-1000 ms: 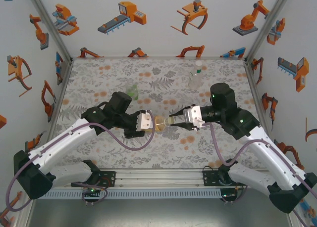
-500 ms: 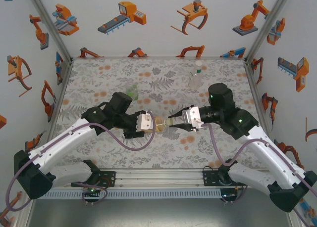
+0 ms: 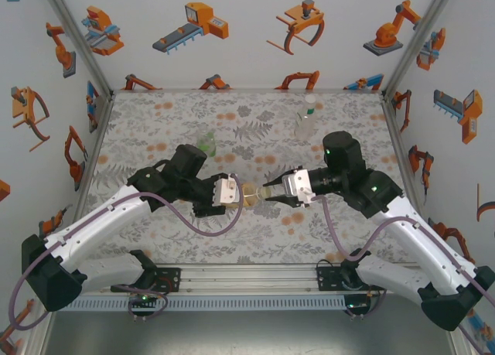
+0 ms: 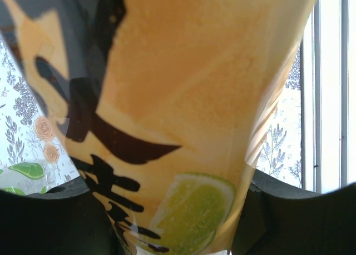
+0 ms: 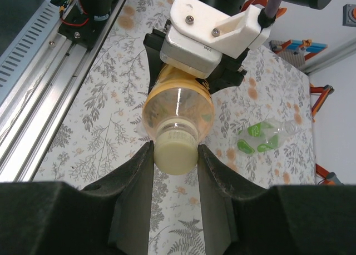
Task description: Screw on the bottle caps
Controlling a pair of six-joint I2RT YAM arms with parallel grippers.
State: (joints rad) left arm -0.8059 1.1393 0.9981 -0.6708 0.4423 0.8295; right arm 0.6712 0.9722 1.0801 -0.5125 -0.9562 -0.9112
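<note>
Step in hand: capping of the amber bottle (image 5: 178, 113), yellow-labelled with a lime slice printed on it. The bottle is pinched at its body by the left pincer (image 3: 240, 194) and held on its side above the middle of the desk (image 3: 155, 123), neck turned toward the right arm. A pale yellow-green cap (image 5: 177, 154) is seated on the neck and clamped between the fingers of the right pincer (image 3: 269, 191). How far the cap is threaded cannot be told. Next move, as judged: the cap is to be twisted about the bottle's axis by the right wrist while the body is kept from turning by the left grip. Two further bottles are set well apart at the far side, a green-tinted one (image 3: 205, 144) and a slim clear one (image 3: 305, 123). Surface: floral-printed sheet. Room: white walls (image 3: 232, 30) patterned with orange robot pictures, and a metal rail (image 3: 247, 278) at the near edge.
</note>
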